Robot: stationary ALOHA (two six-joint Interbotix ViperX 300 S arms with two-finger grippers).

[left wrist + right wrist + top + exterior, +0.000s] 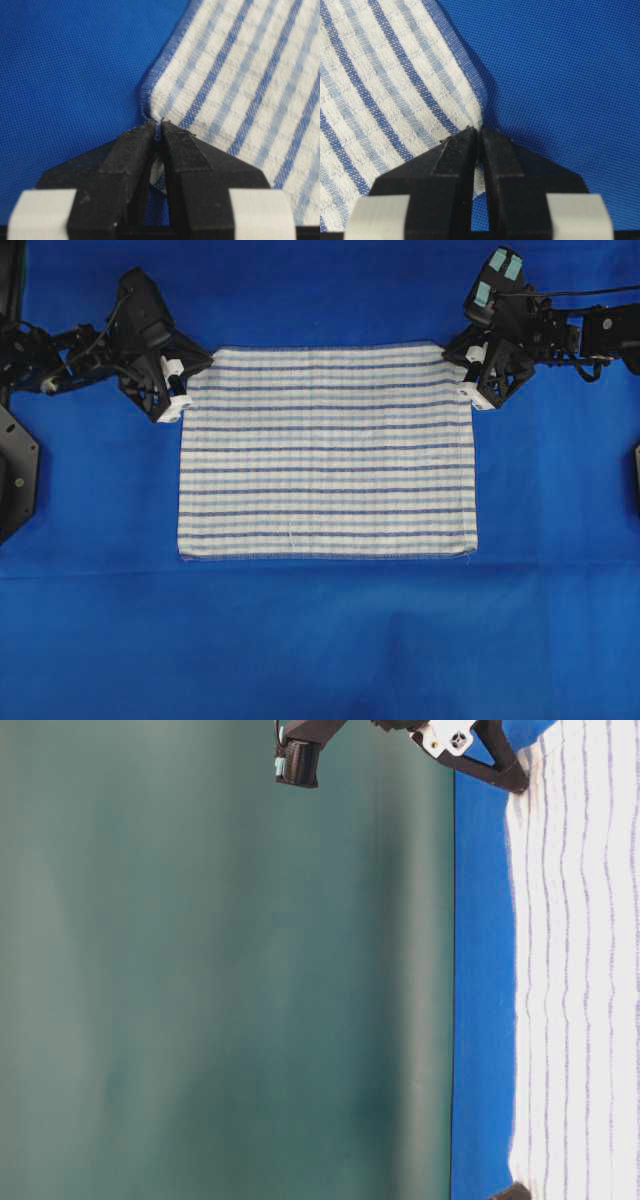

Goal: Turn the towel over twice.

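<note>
Towel [328, 452] lay spread flat across the middle of my overhead view, a white woven rectangle with dark and light blue stripes running left to right, its stitched hem plain along the lower edge. It rested on the solid blue table covering [320, 640], which reached to every side of that frame.

At the towel's upper left edge I had the left gripper [186, 390], and my left wrist view showed its black fingers [131, 150] pressed together on the hem, a small bit of striped cloth pinched in the slit between them. The hem puckered slightly just above the fingertips, at the centre of that frame, with the towel filling the upper right and bare blue covering the left.

At the upper right edge I had the right gripper [468, 386] in a matching spot. In my right wrist view its fingers [455, 155] were clamped on the towel's edge as well, cloth caught between them, stripes spreading across the left of the frame and blue covering across the right.

From table level I saw the towel lying flat on the covering, with one gripper's tip [514, 782] down at its far edge.
</note>
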